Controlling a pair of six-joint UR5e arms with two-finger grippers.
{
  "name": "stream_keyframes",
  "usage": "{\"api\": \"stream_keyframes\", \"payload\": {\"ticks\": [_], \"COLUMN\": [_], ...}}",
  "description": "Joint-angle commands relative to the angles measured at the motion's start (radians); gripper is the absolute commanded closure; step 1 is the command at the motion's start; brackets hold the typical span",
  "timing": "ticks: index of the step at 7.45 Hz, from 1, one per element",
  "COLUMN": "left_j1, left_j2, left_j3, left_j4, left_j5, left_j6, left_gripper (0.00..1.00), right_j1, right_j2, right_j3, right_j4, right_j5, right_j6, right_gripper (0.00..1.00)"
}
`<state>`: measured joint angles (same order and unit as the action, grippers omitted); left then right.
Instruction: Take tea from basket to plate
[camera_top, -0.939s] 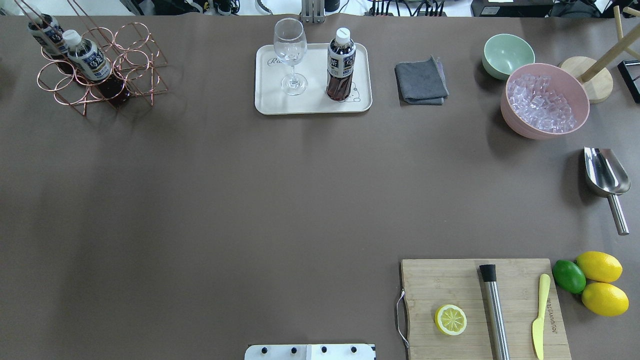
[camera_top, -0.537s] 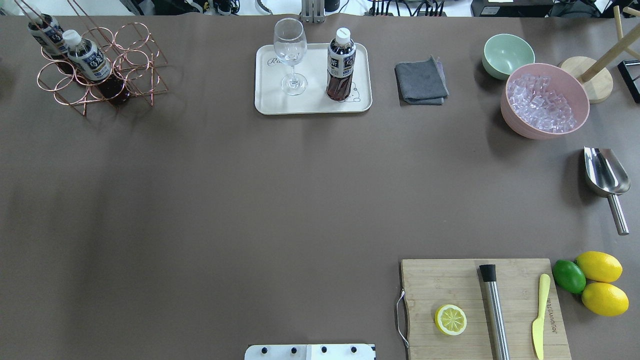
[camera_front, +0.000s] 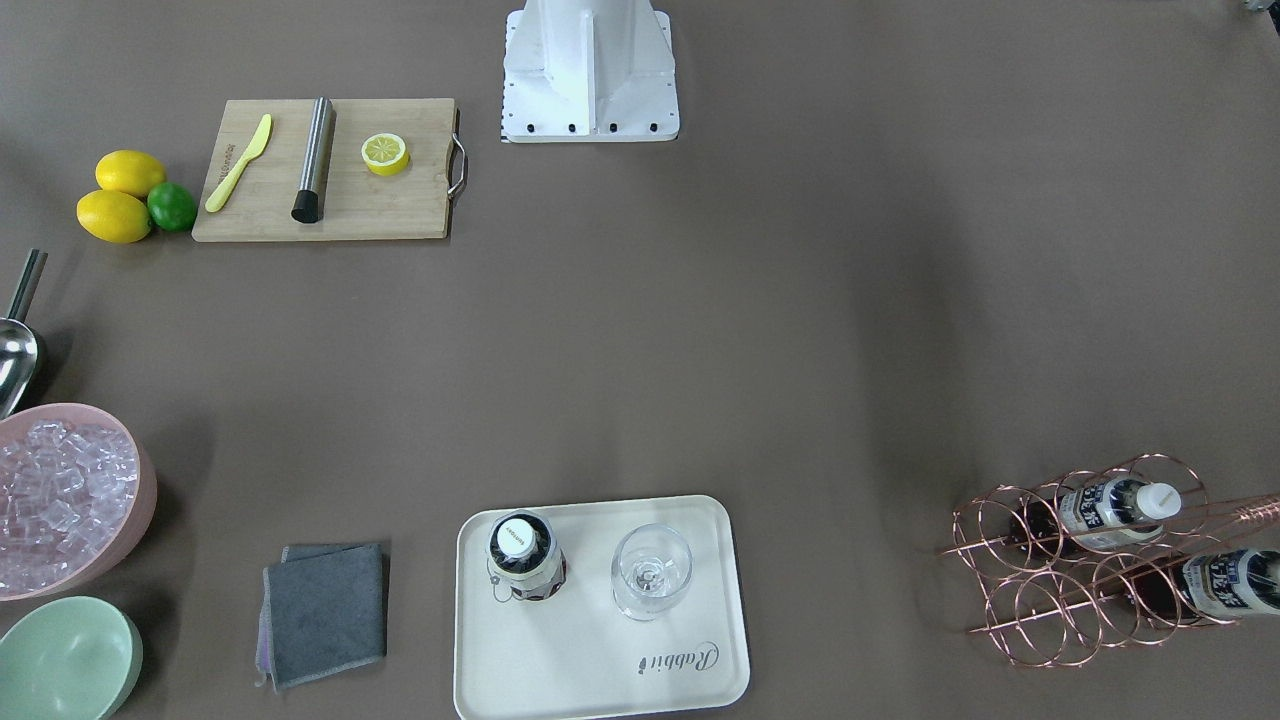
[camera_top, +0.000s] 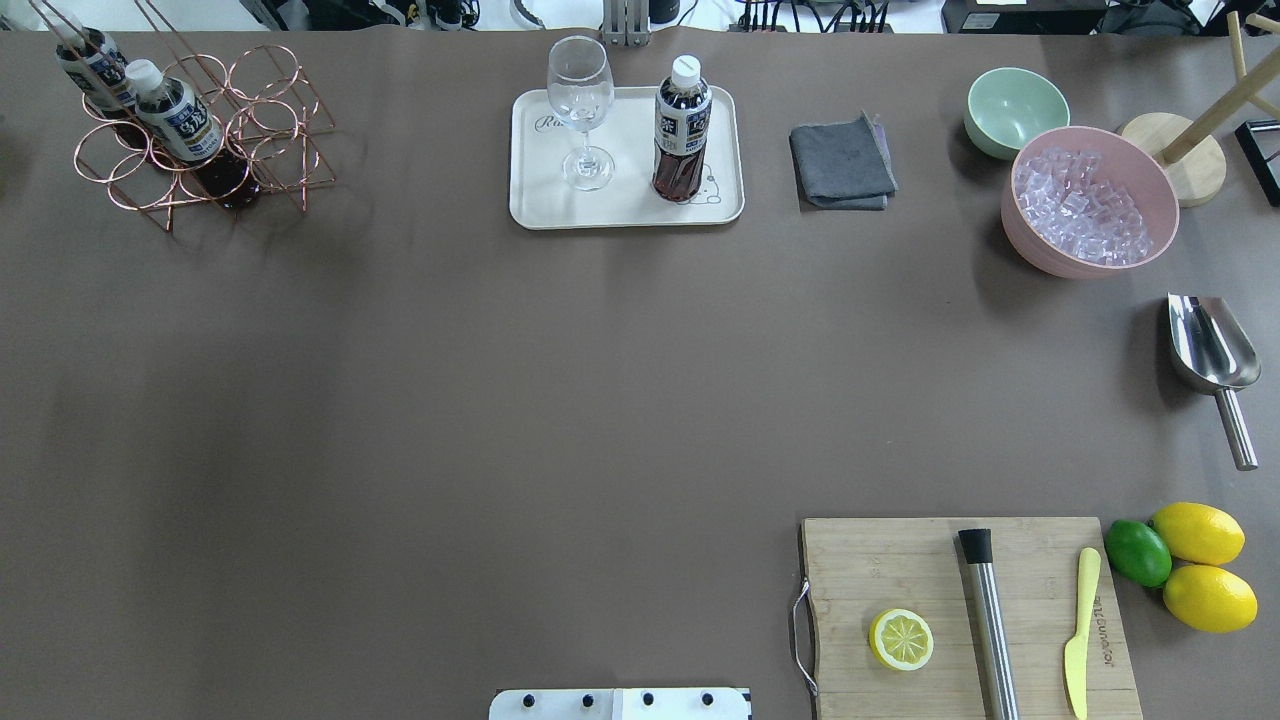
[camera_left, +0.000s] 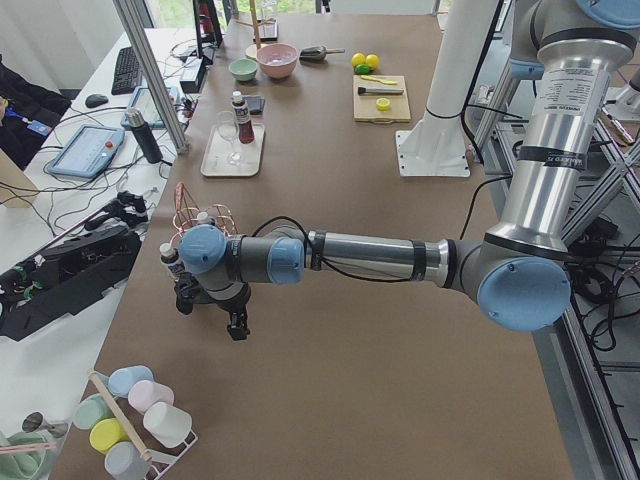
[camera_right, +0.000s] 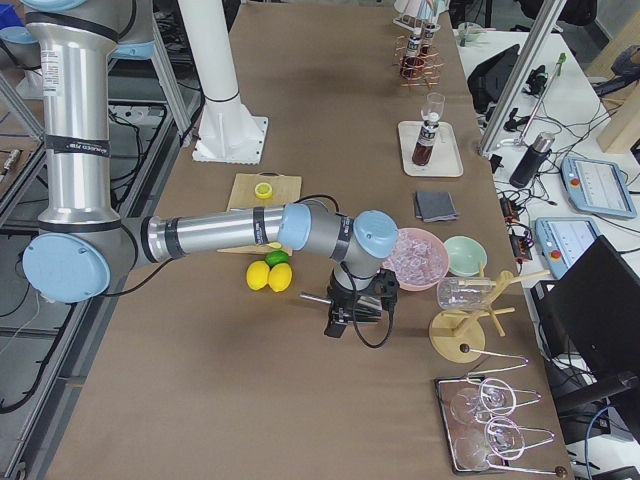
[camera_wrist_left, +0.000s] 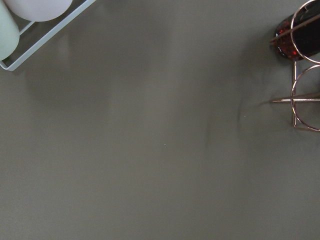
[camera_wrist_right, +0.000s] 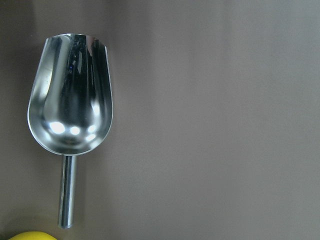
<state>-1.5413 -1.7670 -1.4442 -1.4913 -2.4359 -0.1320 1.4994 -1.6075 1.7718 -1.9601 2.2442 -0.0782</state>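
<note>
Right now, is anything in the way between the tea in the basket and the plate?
No. Only bare table lies between the basket, with its two tea bottles, and the plate. On the plate a wine glass and a third tea bottle already stand, with bare room left near the word Rabbit.

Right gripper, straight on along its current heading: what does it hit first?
Probably the bare brown table. The right gripper points down, and its wrist view shows open tabletop at centre, with the shiny steel scoop lying off to one side. Its exact offset from the scoop is unclear.
</note>
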Motion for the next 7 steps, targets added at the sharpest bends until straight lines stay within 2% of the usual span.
{"api": "stream_keyframes", "payload": {"ticks": [1, 4, 7], "left_j1": [-0.005, 0.003, 0.003], "left_j2": [0.014, 0.011, 0.014], "left_j3": [-0.021, -0.027, -0.032], "left_j4": [0.037, -0.022, -0.017], "left_j5": [0.015, 0.135, 0.111], "left_j6": [0.032, 0.037, 0.034], "left_gripper": [0.01, 0.01, 0.01], "right_j1": [0.001, 0.001, 0.001], "right_j2": [0.0, 0.001, 0.0], "right_j3": [0.001, 0.001, 0.001], "right_j4": [0.0, 0.0, 0.0], "right_j5": [0.0, 0.0, 0.0], "right_j6": [0.0, 0.0, 0.0], "right_gripper": [0.0, 0.0, 0.0]}}
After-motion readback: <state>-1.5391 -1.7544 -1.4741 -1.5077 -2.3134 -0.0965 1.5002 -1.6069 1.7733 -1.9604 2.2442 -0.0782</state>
